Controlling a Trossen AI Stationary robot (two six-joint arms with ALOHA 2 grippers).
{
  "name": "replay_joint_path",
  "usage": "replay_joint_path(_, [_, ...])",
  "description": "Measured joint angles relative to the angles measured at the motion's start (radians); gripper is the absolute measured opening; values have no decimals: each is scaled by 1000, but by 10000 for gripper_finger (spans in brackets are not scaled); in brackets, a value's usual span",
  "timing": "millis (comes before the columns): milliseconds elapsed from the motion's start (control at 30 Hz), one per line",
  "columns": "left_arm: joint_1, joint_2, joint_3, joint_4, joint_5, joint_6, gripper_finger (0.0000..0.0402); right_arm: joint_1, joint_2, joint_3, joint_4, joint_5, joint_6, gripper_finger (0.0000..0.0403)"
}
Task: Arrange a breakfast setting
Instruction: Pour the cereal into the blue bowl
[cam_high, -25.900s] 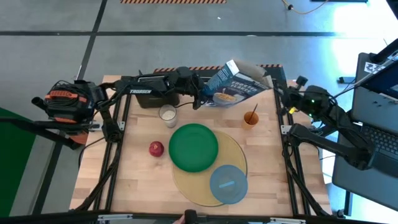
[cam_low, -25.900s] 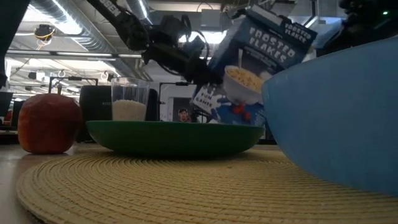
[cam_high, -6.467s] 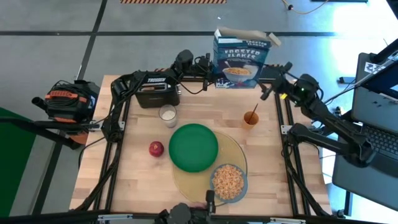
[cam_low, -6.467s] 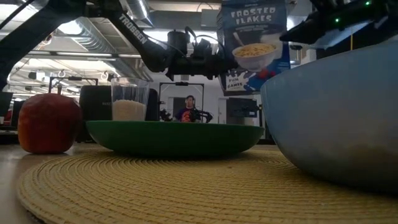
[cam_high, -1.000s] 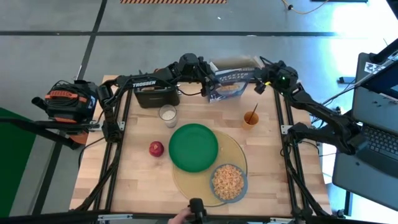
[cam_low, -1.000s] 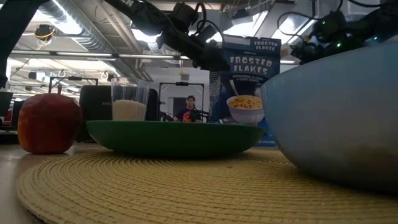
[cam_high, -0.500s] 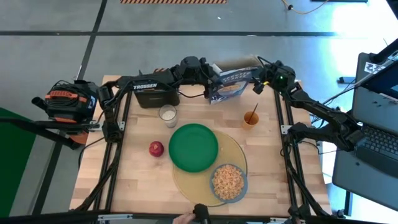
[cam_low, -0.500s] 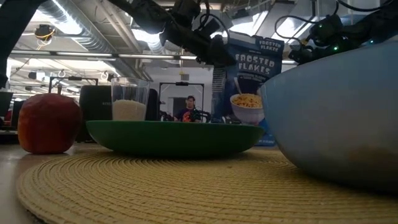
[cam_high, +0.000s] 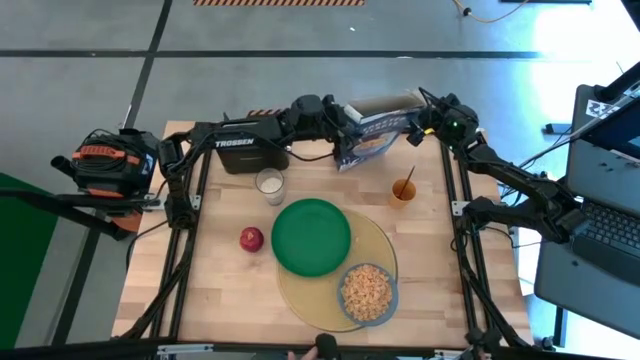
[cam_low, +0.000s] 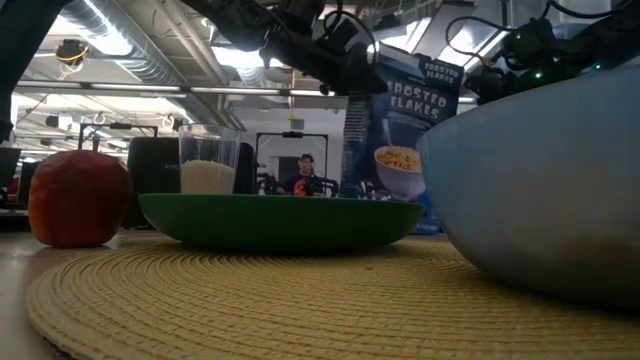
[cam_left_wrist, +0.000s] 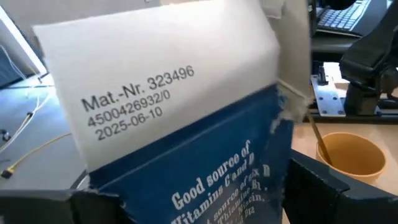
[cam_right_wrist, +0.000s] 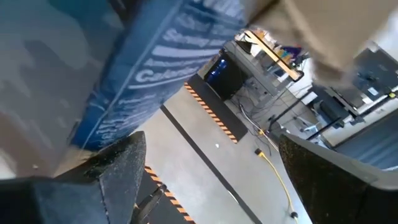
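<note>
A: Near edge first — blue-grey bowl (cam_high: 368, 292) full of cereal on the yellow mat (cam_high: 383, 241), green plate (cam_high: 311, 236) behind, apple (cam_high: 251, 239) left.

B: Far edge: left gripper (cam_high: 336, 133) clamped on the tilted cereal box (cam_high: 377, 135) — right gripper (cam_high: 418, 128) spread wide beside it.
</note>
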Motion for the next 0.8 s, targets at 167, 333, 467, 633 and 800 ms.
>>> replay_joint_path(167, [7,0,0,-5,1,-1,274,-1,0,0,2,-76,5,342])
replay_joint_path(333, [11,0,0,-6,-94,-1,328,0,0,0,2,-139,7,342])
replay_joint_path(467, [13,0,0,-5,-111,0,364,0,0,0,1,-202,25,342])
replay_joint_path(633, [24,0,0,5,-104,17,379,0,0,0,-2,-290,64,342])
replay_joint_path(800, [40,0,0,32,-88,36,376,43,0,0,-17,-321,86,342])
